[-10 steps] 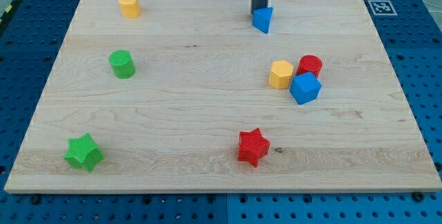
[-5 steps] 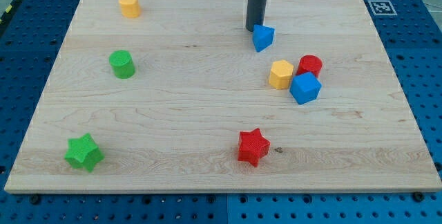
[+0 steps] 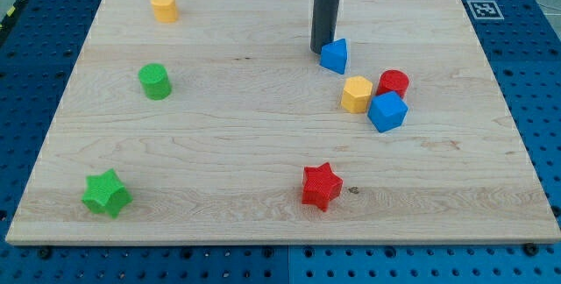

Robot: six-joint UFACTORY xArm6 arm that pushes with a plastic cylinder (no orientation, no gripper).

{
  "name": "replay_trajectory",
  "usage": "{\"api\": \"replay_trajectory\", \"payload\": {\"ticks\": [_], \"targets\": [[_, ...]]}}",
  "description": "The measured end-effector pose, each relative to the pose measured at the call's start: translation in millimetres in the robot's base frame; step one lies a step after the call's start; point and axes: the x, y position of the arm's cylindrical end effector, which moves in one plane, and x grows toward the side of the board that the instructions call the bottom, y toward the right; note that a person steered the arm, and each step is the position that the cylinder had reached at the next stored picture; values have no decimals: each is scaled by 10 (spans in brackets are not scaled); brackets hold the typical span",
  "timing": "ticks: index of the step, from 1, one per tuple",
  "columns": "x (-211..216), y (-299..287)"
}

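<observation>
My tip [image 3: 321,51] rests on the wooden board [image 3: 263,135] in the upper middle of the view, touching the left side of a small blue wedge-shaped block [image 3: 335,56]. Just below and to the right of that block sits a cluster: a yellow hexagonal block [image 3: 356,95], a red cylinder [image 3: 394,83] and a blue cube [image 3: 387,111], all touching one another. The blue wedge stands a short gap above the yellow block.
A yellow block [image 3: 164,7] lies at the top left, a green cylinder [image 3: 155,81] on the left, a green star [image 3: 106,194] at the bottom left and a red star [image 3: 321,187] at the bottom middle. A marker tag [image 3: 484,9] sits at the top right corner.
My tip has slid toward the view's bottom, pushing the blue wedge block down and slightly right, closer to the yellow, red and blue cluster. No other block has moved.
</observation>
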Motion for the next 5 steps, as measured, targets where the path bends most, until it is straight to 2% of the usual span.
{"api": "replay_trajectory", "payload": {"ticks": [5], "targets": [[176,79]]}}
